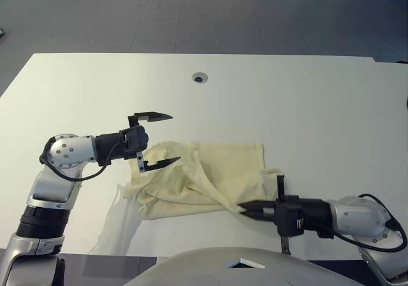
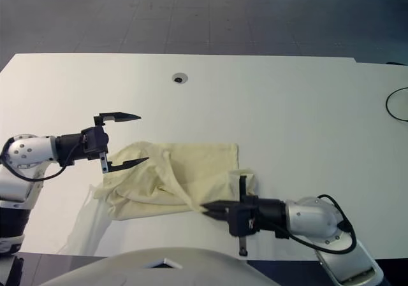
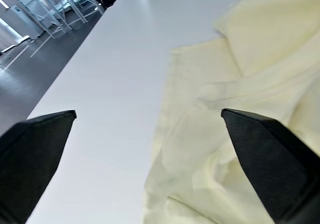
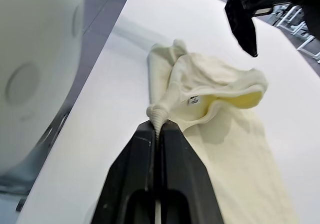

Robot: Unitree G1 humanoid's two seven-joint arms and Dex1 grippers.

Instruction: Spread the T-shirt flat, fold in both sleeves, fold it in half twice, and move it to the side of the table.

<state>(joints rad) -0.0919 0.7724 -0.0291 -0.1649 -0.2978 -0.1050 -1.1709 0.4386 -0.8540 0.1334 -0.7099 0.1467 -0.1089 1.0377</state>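
1. Head view: the cream T-shirt (image 1: pixel 204 171) sits bunched up on the white table (image 1: pixel 306 107), close to the near edge and a bit left of centre. There's loads of bare tabletop behind it and off to the right, less on the left.
2. Same view: the left gripper (image 1: pixel 173 137) hangs just over the shirt's far-left corner, jaws spread wide, holding nothing. The right gripper (image 1: pixel 245 209) is low by the near edge, clamped tight on a twisted bit of the shirt's near-right hem.
3. Other stuff: a small round hole (image 1: pixel 200 78) far back, well apart from the shirt, and a dark cable loop (image 2: pixel 398 104) at the table's right. Neither blocks anything.
4. Left wrist view: 2 black fingers (image 3: pixel 270 154) stand wide apart, with wrinkled shirt edge and bare table between them. Past the table edge there's grey floor (image 3: pixel 20 69) and metal frames (image 3: pixel 65 4).
5. Right wrist view: the fingers are pressed together on a rope-like twist of fabric. The shirt spreads out beyond with a small label (image 4: pixel 194 100) showing, and the table edge runs just beside.
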